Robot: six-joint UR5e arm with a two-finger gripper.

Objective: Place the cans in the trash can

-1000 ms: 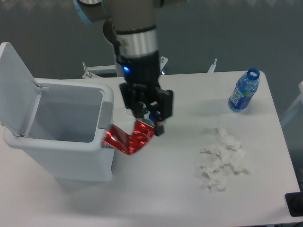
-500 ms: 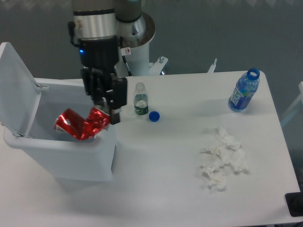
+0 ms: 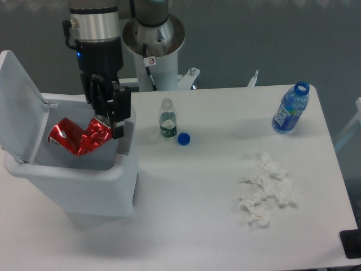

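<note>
- since the earlier frame our gripper (image 3: pixel 104 121) has gone further left w/ the can (image 3: pixel 77 137); can now hangs fully over the trash can (image 3: pixel 84 186) opening, no longer at its right rim.
- gripper's clamped on the can's right end; fingers (image 3: pixel 118 116) point down, just inside the bin's right wall.
- can is crushed + bent, red, silver end facing right, tilted, held in the air above the bin's inside.
- trash can sits at table (image 3: pixel 197 226) left, lid (image 3: pixel 17 96) flipped up and open on the left side.
- small clear bottle (image 3: pixel 166 118) stands upright just right of the bin, blue cap (image 3: pixel 183 138) loose beside it.
- blue bottle (image 3: pixel 290 108) upright far right; tissues (image 3: pixel 265 189) crumpled in front of it, well apart from bin.
</note>
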